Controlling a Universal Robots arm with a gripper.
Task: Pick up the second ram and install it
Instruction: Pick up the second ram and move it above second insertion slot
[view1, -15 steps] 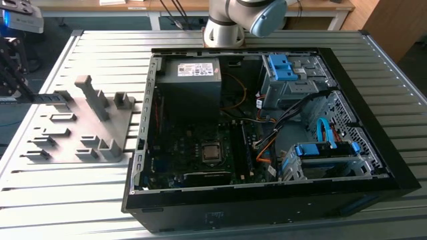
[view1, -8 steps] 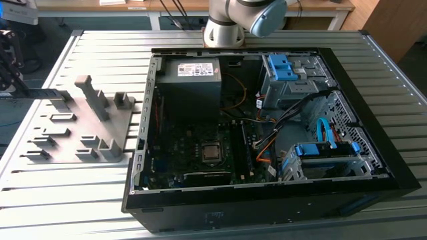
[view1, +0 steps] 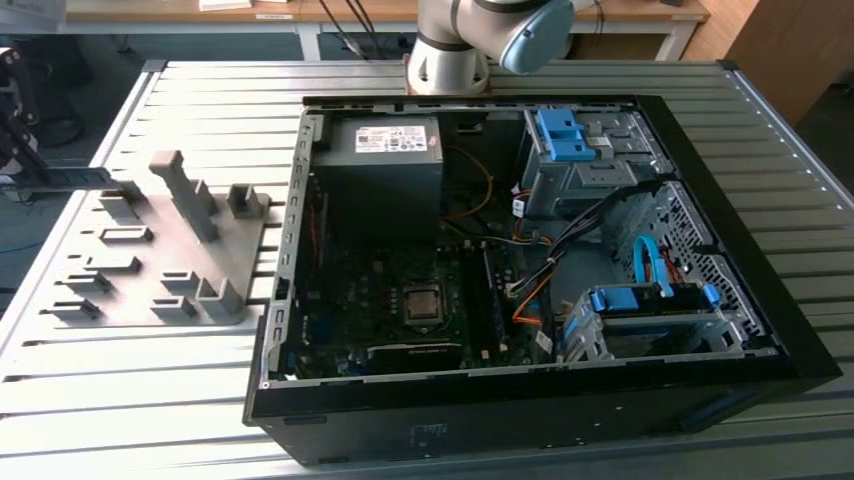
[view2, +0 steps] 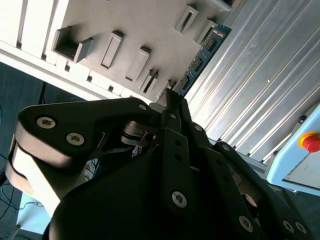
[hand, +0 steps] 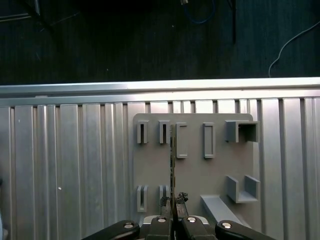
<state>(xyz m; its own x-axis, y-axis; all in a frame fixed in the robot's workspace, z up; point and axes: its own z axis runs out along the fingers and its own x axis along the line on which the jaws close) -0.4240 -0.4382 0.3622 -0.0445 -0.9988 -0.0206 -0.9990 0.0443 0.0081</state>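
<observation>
My gripper (view2: 172, 102) is shut on the second ram (view2: 202, 52), a thin blue-green board with dark chips that sticks out past the black fingertips. In the first wrist view the ram (hand: 173, 160) shows edge-on as a thin dark line above the grey slotted holder (hand: 195, 170), with the gripper (hand: 173, 201) clamped on its near end. In the exterior view the ram (view1: 74, 178) hangs as a dark bar at the far left, beside the holder (view1: 160, 250). The open computer case (view1: 694, 330) with its motherboard (view1: 400, 300) lies further to the exterior view's right.
The holder has upright posts (view1: 180, 190) and several slots. The ribbed metal table (view1: 147, 400) carries both holder and case. The arm's base (view1: 454, 50) stands behind the case. A box with a red button (view2: 310, 142) sits past the table edge.
</observation>
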